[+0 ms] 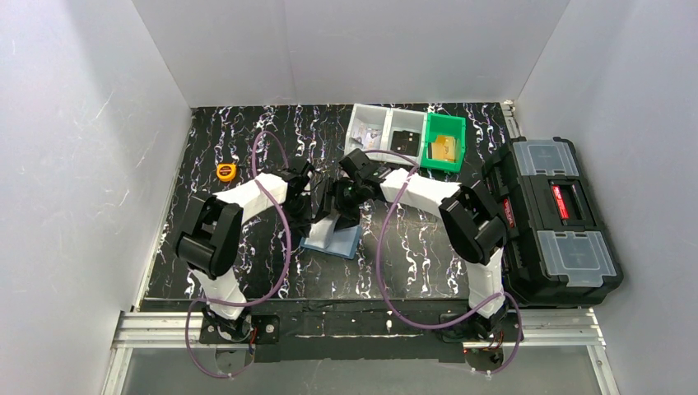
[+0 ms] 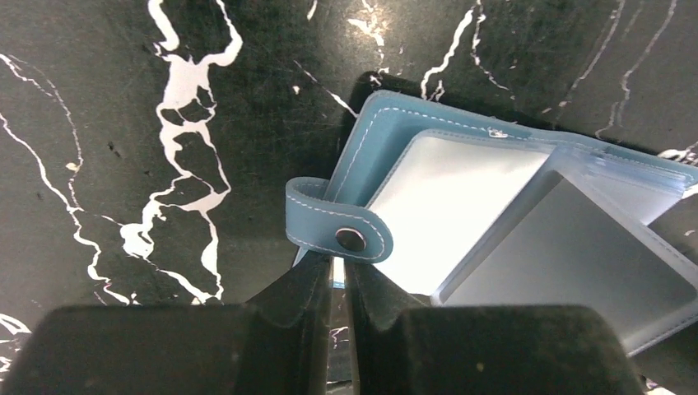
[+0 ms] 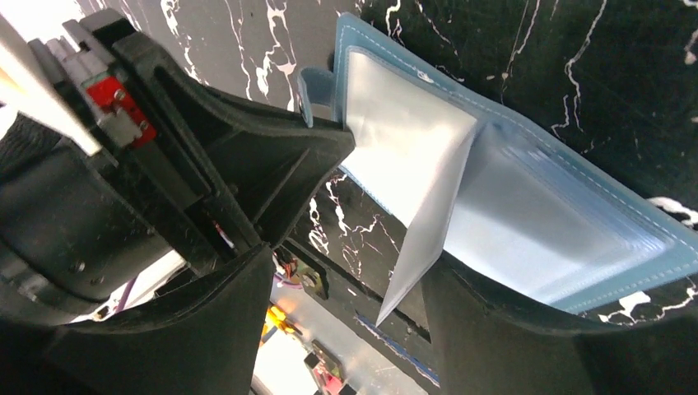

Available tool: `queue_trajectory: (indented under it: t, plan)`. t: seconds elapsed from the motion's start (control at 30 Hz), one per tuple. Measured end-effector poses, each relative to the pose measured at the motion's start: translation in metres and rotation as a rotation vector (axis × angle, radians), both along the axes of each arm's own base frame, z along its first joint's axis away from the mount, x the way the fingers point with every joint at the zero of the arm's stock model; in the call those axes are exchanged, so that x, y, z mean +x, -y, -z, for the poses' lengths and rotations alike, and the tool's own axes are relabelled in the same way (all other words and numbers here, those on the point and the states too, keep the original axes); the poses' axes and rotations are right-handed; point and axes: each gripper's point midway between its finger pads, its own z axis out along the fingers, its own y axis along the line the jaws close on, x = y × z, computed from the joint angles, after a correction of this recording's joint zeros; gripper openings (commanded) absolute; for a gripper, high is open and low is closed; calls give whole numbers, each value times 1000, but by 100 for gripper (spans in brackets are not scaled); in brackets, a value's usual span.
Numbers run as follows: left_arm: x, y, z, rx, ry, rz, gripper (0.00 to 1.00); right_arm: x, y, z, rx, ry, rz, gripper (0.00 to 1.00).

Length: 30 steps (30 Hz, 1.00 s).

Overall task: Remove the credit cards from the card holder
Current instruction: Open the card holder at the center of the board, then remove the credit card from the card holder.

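Note:
The dusty-blue card holder (image 1: 337, 240) lies open on the black marble table, showing its pale shiny sleeves (image 2: 461, 197). Its strap tab with a metal snap (image 2: 337, 230) rests over my left gripper's tips. The left gripper (image 2: 339, 267) (image 1: 317, 220) is shut and pressing down on the holder beside that strap. My right gripper (image 3: 350, 259) (image 1: 342, 206) hangs open over the holder (image 3: 576, 181). A clear sleeve leaf (image 3: 428, 206) stands up between its fingers, close to the right one. No credit cards can be told apart from the sleeves.
Two clear bins (image 1: 387, 127) and a green bin (image 1: 444, 141) sit at the table's back. A black toolbox (image 1: 551, 214) stands at the right edge, and an orange tape measure (image 1: 225, 171) lies at the left. White walls close in three sides.

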Motion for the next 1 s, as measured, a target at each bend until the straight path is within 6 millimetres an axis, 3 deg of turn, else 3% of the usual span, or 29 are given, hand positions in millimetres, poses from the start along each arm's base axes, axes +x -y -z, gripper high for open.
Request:
queue_trajectory:
  t: [0.3,0.5,0.67,0.77,1.0]
  plan:
    - [-7,12,2,-87,-15,-1,0,4,-4,6,-7,-1,-13,77]
    - [-27,23,3,-195,-38,-17,0,3,0,2,-10,16,-19,77]
    - [-44,19,1,-213,-53,-45,12,-4,7,4,-19,12,-24,77]
    - [-47,13,-11,-197,-26,-56,18,-8,12,11,-35,3,-25,75]
    - [-37,11,-45,-206,72,-56,17,-17,24,19,-62,3,-28,61]
